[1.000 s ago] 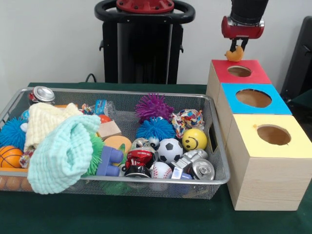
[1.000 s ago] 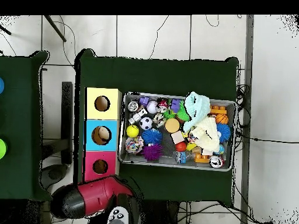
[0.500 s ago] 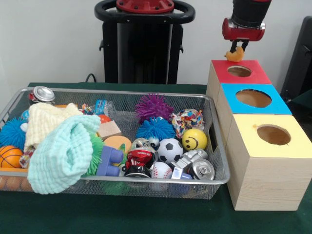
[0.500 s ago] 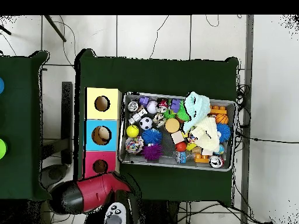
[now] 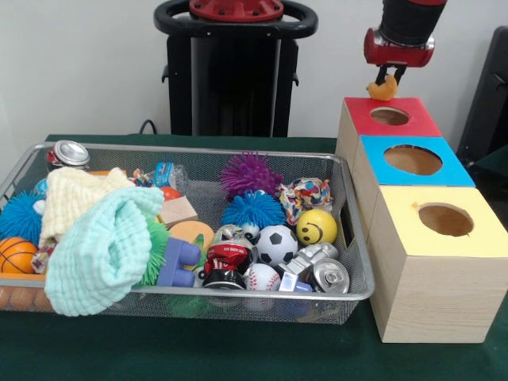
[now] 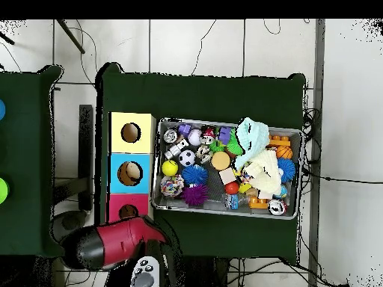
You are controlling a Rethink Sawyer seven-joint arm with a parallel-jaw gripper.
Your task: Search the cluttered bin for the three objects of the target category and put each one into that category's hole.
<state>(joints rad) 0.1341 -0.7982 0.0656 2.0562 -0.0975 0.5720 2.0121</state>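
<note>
The gripper (image 5: 386,79) hangs above the far edge of the red-topped box (image 5: 393,117), its two dark fingers pinched on a small orange object (image 5: 382,89) that dangles just behind the box's round hole. The red and black arm (image 6: 112,243) reaches in beside that box in the overhead view.

Three wooden boxes stand touching in a row beside the bin, each with one round hole: the red-topped one, a blue-topped box (image 5: 413,162) and a yellow-topped box (image 5: 441,222). In the overhead view something pale lies inside the blue one's hole.

The wire mesh bin (image 5: 356,238) sits on the green table cloth (image 5: 238,349), filled with clutter. Counted from the front: two spiky balls together, one purple (image 5: 250,173) and one blue (image 5: 252,209); a third spiky blue ball (image 5: 19,217) at the opposite end; one yellow smiley ball (image 5: 316,227); one soccer ball (image 5: 277,243); one baseball (image 5: 261,277); one small basketball (image 5: 16,255); two metal cans (image 5: 329,275) (image 5: 70,153); two cloths, mint green (image 5: 103,250) and cream (image 5: 73,198).
</note>
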